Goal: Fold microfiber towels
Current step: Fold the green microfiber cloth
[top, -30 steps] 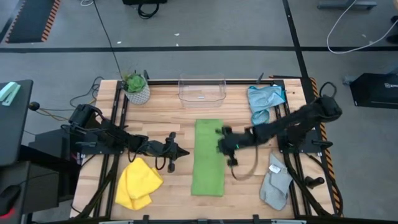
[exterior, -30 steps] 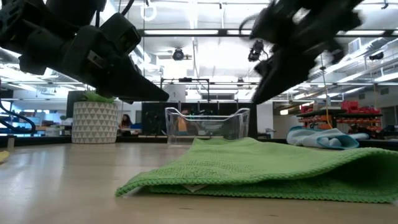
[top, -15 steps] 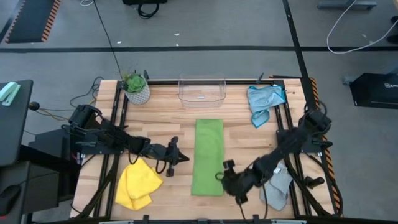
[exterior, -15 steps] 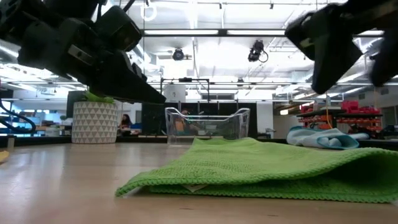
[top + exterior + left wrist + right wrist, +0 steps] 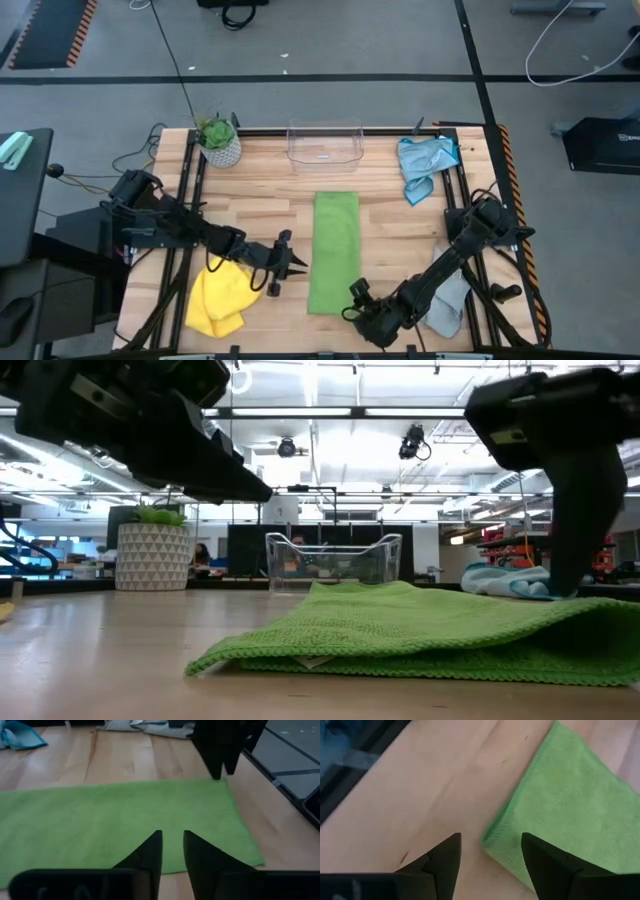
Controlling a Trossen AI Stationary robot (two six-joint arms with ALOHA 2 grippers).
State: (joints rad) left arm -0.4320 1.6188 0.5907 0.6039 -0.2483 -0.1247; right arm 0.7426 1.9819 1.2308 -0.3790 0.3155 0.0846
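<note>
From above, you see the green towel lying as a long folded strip at the centre of the surface, with the yellow towel bunched toward 8 o'clock, the light blue towel crumpled toward 2 o'clock and the pale grey towel toward 4 o'clock. Your left gripper sits just off the strip's 9 o'clock edge, and your right gripper is at its 5 o'clock corner. At table height, the green towel lies flat in front, with both arms above it. Through the left wrist camera, your left gripper has its fingers slightly parted, holding nothing, over the green towel. Through the right wrist camera, your right gripper is spread wide and empty, straddling the corner of the green towel.
</note>
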